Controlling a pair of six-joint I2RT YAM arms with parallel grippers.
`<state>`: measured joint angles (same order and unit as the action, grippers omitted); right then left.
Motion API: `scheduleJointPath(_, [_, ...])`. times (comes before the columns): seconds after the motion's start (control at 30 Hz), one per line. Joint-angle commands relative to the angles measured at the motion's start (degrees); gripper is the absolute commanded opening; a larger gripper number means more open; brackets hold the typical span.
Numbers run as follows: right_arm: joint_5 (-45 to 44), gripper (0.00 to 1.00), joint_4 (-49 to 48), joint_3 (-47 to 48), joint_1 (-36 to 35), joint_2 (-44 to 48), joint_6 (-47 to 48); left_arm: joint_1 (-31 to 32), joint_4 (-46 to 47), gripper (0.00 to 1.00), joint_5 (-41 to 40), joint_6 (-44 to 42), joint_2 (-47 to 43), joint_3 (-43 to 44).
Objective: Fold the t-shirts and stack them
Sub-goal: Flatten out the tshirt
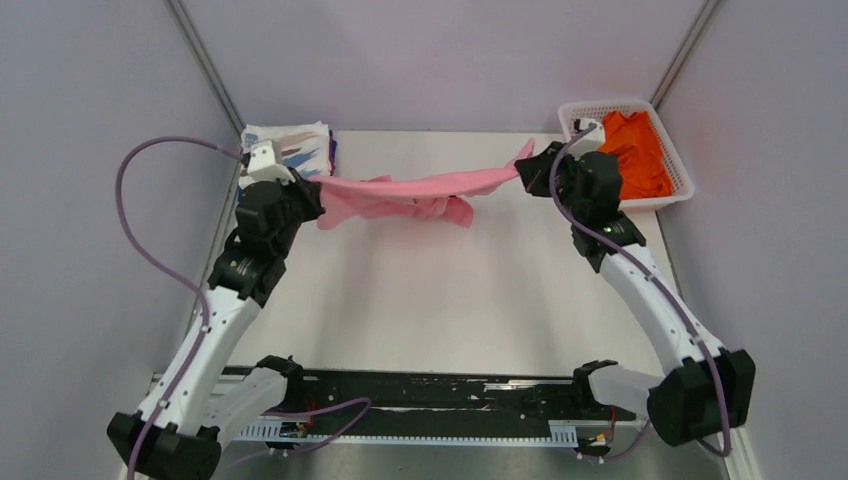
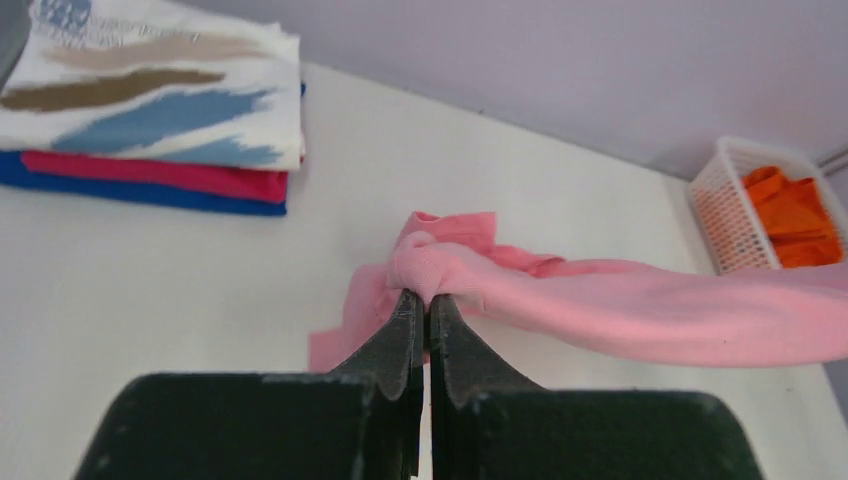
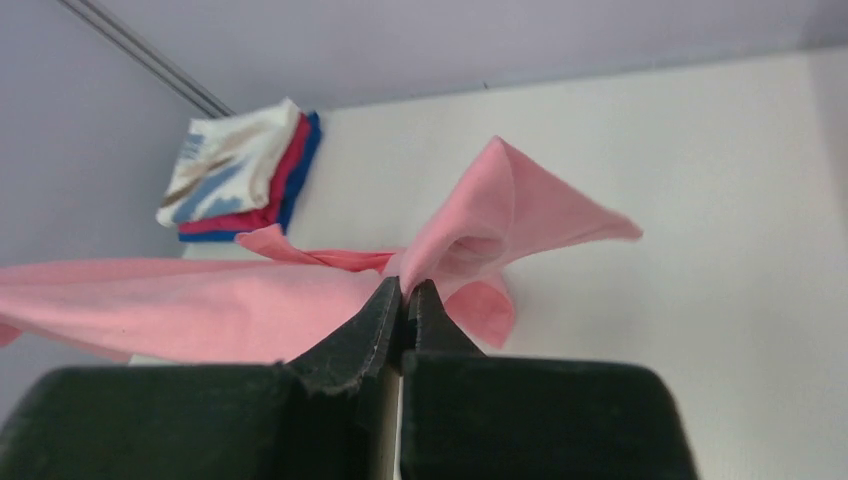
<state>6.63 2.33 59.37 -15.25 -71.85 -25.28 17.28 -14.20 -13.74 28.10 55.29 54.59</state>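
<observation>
A light pink t-shirt [image 1: 420,190] hangs stretched between both grippers above the far part of the table. My left gripper [image 1: 312,190] is shut on its left end [image 2: 440,265]. My right gripper [image 1: 525,172] is shut on its right end [image 3: 480,225]. Loose folds sag below the middle. A folded stack [image 1: 290,148] lies at the far left corner: the white streak-print tee [image 2: 150,90] on top, the magenta tee [image 2: 160,172] under it, the blue tee [image 2: 130,192] at the bottom. A bright orange tee [image 1: 635,150] lies in the basket.
A white plastic lattice basket [image 1: 578,112] stands at the far right corner, just behind my right gripper. Grey walls close in the back and the sides. The black rail with the arm bases [image 1: 430,400] runs along the near edge.
</observation>
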Motion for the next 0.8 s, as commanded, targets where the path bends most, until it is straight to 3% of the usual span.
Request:
scheduleJointPath(0.0, [-0.1,0.0,-3.2,-0.1,0.0,11.5,4.2,0.1,2.1,0.0,4.9,-4.0,-8.0,5.4])
scheduleJointPath(0.2, [2.7,0.0,-2.6,5.5,0.0,20.0,7.1,0.1,2.0,0.0,10.5,-5.5,-13.8,12.9])
scheduleJointPath(0.4, [1.1,0.0,1.5,13.1,0.0,18.9,10.8,0.0,1.5,0.0,11.3,-7.4,-12.9,19.6])
scheduleJointPath(0.53, [-3.3,0.0,1.5,17.8,0.2,13.7,13.6,0.0,2.5,0.0,6.9,-9.0,-7.4,23.2])
scheduleJointPath(0.77, [-5.5,0.0,1.4,30.7,2.5,-3.6,17.8,-0.6,-0.8,0.0,-2.3,-16.0,14.7,37.4])
